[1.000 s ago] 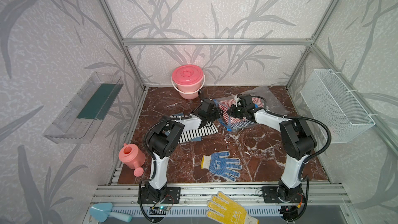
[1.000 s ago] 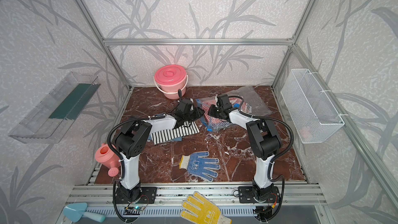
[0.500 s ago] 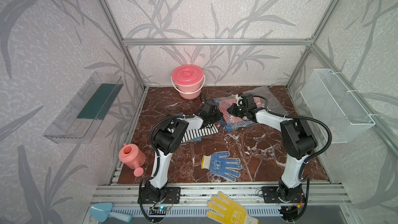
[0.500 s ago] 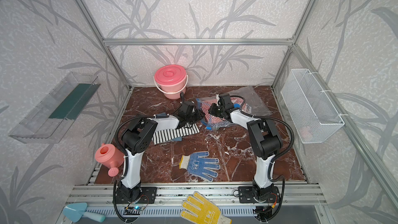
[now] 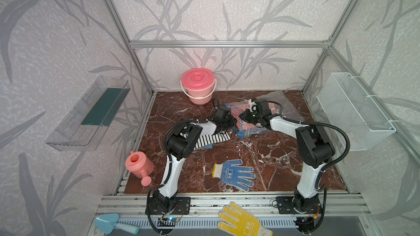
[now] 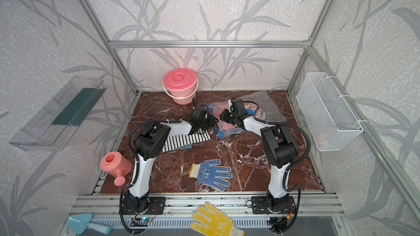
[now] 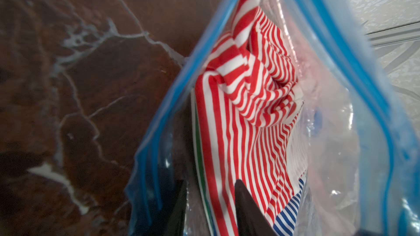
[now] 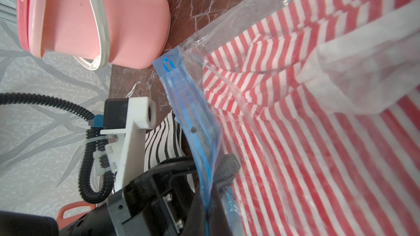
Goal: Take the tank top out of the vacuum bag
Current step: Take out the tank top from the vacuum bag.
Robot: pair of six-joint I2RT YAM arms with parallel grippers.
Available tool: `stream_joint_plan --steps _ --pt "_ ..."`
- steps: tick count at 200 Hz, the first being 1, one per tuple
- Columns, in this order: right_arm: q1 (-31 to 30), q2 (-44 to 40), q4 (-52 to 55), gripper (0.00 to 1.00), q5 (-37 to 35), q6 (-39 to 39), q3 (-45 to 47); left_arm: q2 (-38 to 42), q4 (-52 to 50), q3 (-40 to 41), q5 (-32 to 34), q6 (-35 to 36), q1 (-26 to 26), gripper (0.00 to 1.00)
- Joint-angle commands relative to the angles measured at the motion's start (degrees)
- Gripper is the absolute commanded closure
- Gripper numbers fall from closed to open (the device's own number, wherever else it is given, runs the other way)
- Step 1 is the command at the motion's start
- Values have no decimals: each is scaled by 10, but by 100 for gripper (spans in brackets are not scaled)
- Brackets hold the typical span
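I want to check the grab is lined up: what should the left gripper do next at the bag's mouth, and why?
Probably close the left gripper on the tank top. Its jaws stand apart inside the vacuum bag, either side of the red-striped fabric's edge, while the right gripper seems to hold the mouth up.

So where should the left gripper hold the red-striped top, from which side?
Take the red-striped top by its near edge, inside the open mouth of the vacuum bag, coming in through it. The right gripper holds the zip strip, so the mouth gapes and the edge lies bare.
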State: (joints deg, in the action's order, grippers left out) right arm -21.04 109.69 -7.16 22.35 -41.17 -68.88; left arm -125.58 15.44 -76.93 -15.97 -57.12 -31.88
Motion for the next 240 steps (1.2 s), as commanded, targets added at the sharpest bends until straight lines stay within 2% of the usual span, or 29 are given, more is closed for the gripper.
stream_joint_plan --steps 1,75,130,240 --pt "2 -10 -22 100 16 -6 4 -9 -4 -22 2 -2 -4 63" --pt "2 -4 -27 100 20 -10 5 -13 -17 -50 3 1 -11 75" --pt "2 -4 -24 100 20 -9 5 6 -21 -41 -3 1 -18 78" --pt "3 -1 -24 100 20 -12 5 60 -36 -8 30 17 -27 79"
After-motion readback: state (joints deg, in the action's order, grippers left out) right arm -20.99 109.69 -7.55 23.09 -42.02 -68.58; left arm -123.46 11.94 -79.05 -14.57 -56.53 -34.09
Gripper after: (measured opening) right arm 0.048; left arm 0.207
